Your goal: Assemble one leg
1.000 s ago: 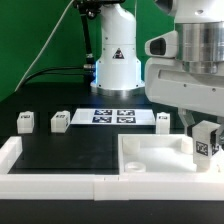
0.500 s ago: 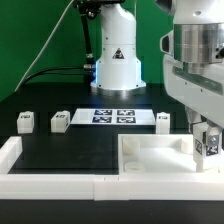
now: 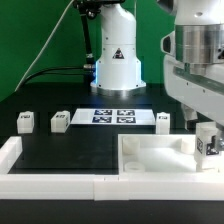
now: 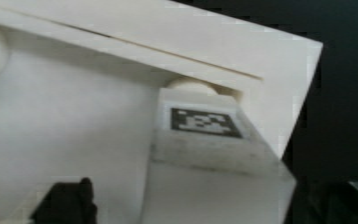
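Note:
One leg [image 3: 207, 143], a stubby white peg with a black-and-white tag, stands upright on the corner of the large white panel [image 3: 150, 152] at the exterior view's right. My gripper [image 3: 205, 127] is open just above it, with its fingers on either side of the leg and not touching it. In the wrist view the same leg [image 4: 204, 126] sits on the panel [image 4: 69, 120], and my gripper [image 4: 202, 205] shows wide-set dark fingertips [image 4: 62, 200] with a gap on each side of the leg. Three more legs stand on the black table: two at the left [image 3: 26, 121] [image 3: 59, 121] and one right of the middle [image 3: 163, 120].
The marker board [image 3: 112, 116] lies flat behind the panel, in front of the arm's white base [image 3: 116, 62]. A white raised rail [image 3: 50, 186] runs along the table's front and left side. Cables hang at the back left.
The wrist has turned. The fingers, low round the leg before, now stand wider apart. The leg stays on the panel corner.

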